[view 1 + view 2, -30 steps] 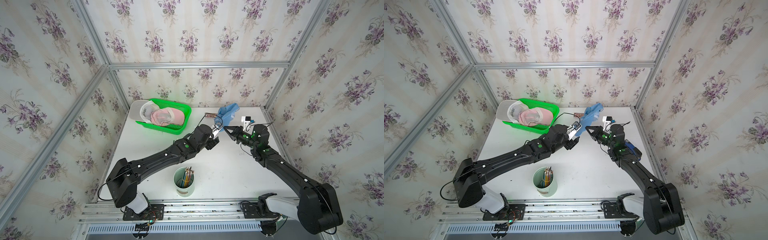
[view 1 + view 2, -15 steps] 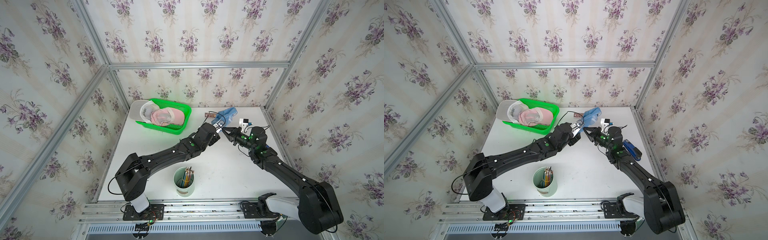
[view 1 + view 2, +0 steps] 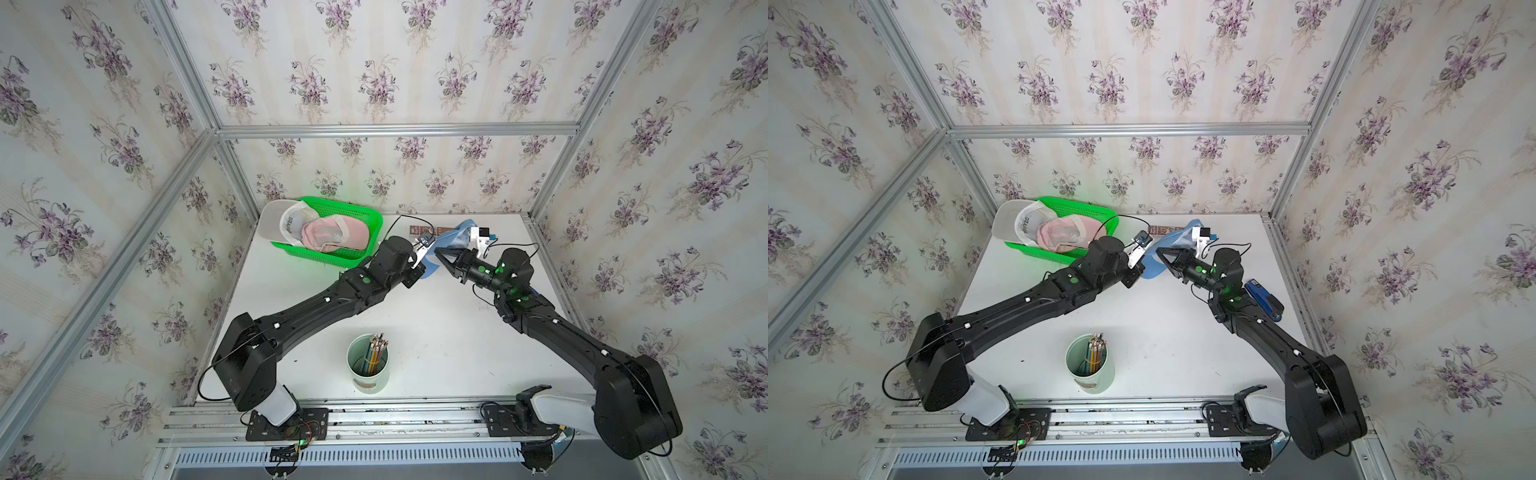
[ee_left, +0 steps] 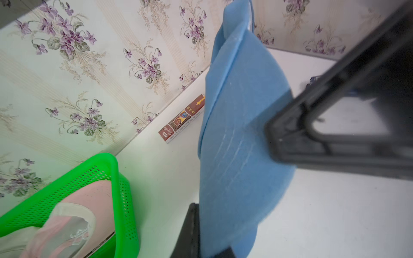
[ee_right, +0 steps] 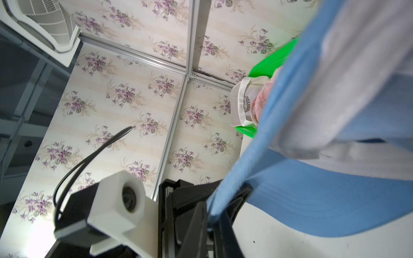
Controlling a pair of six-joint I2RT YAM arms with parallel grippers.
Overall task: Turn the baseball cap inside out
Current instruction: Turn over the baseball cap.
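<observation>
Near the bench's far edge your left gripper [image 5: 211,220] clamped the cap [image 3: 451,241] by its brim [image 5: 312,201] (right gripper [image 3: 439,252]: couldn't tell); the turning wasn't done.

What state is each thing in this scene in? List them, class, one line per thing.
blue cap: held up on edge, brim pinched.
left gripper: jaws shut on the blue cap's brim.
right gripper: at the cap; grip unclear.
green basket: upright, holding two caps.
white cap: hanging over the basket rim.
pink cap: lying inside the basket.
cup: upright, holding pencils.
stapler: lying flat on the table.
</observation>
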